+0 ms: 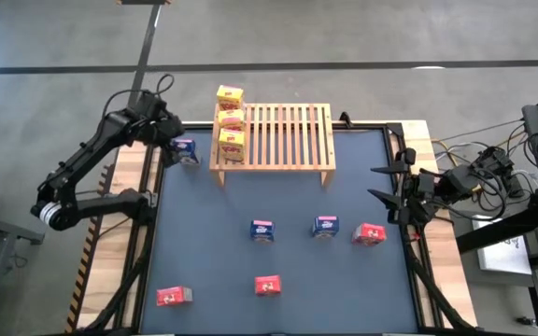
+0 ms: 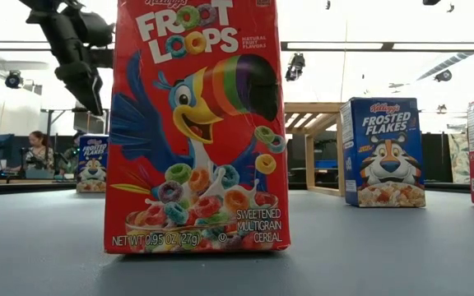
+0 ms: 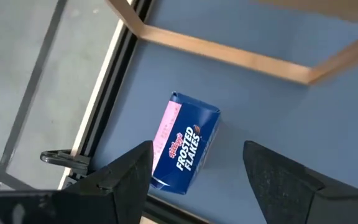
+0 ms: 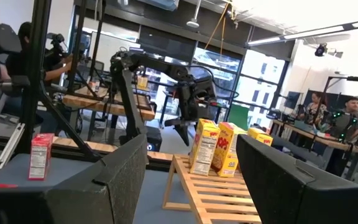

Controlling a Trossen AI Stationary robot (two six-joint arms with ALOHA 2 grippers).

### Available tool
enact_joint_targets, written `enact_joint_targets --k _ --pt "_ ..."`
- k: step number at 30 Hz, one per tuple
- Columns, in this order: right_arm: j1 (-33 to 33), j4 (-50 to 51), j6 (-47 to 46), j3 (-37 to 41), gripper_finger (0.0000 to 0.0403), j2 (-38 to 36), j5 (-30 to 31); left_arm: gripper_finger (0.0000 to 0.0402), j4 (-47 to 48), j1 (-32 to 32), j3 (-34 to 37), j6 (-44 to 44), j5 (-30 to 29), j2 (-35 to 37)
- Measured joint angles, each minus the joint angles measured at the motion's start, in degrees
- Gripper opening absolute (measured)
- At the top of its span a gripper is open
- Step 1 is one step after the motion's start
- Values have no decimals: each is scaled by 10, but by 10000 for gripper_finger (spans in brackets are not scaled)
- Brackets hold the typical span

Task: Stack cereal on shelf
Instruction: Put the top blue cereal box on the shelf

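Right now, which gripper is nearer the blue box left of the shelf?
Left. The left gripper hangs open right above the blue box beside the shelf. The right gripper waits open at the table's right edge, far across.

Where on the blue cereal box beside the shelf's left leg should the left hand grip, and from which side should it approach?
Probably from above, closing on the two broad printed faces. The blue box stands upright on the mat, and the open left hand hovers over it, its fingers already lined up outside those faces, beside the shelf.
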State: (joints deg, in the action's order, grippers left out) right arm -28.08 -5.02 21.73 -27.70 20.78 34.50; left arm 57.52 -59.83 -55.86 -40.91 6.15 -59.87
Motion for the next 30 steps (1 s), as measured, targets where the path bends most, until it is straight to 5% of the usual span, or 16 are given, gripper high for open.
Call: enact_joint_targets --k 30 --pt "0 0 -2 0 238 0 0 229 -31 -1 0 -53 -57 -179"
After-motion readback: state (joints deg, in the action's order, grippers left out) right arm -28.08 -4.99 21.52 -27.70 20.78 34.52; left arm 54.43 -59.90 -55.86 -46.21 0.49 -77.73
